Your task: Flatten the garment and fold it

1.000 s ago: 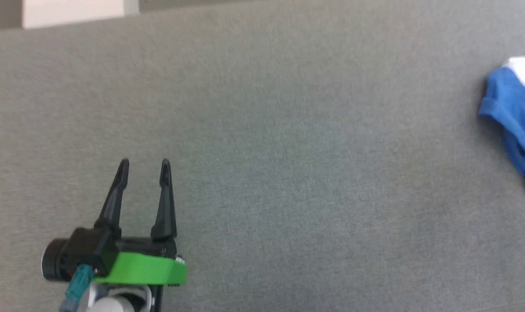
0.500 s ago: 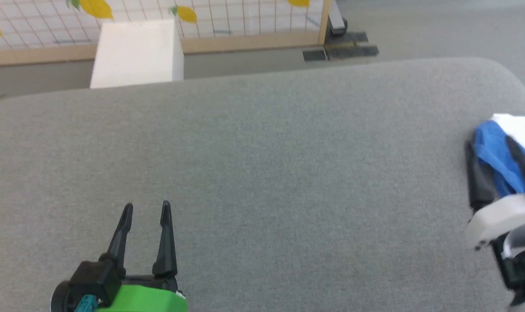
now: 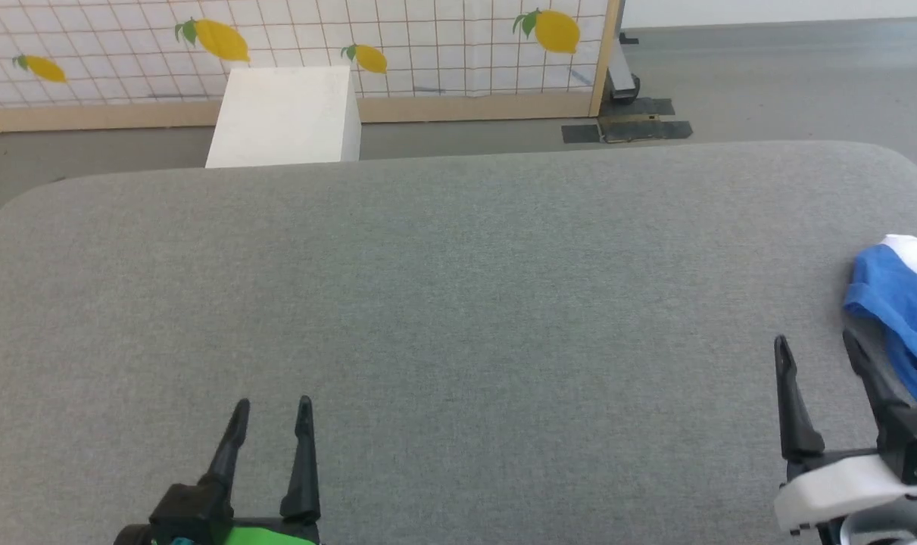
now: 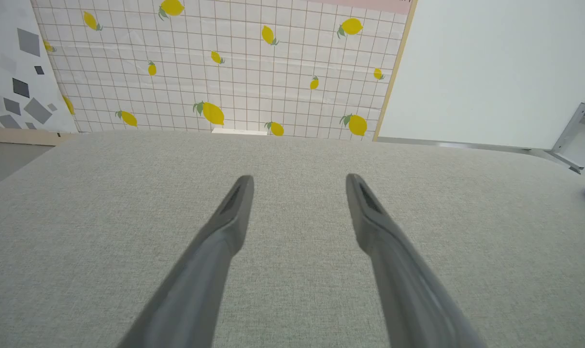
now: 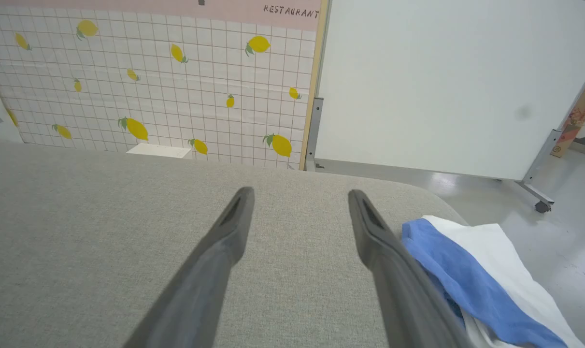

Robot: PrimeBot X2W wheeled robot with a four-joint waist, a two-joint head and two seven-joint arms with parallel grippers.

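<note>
The fingers of the left gripper (image 3: 272,405) were held spread, with nothing between them, over the near left of the grey padded surface (image 3: 458,288). Those of the right gripper (image 3: 816,342) were likewise spread and empty, just beside the garment (image 3: 893,291). The garment was left bunched at the surface's right edge, with blue cloth uppermost. No part of the task was judged done: grasping, spreading flat and folding were all left to do.
</note>
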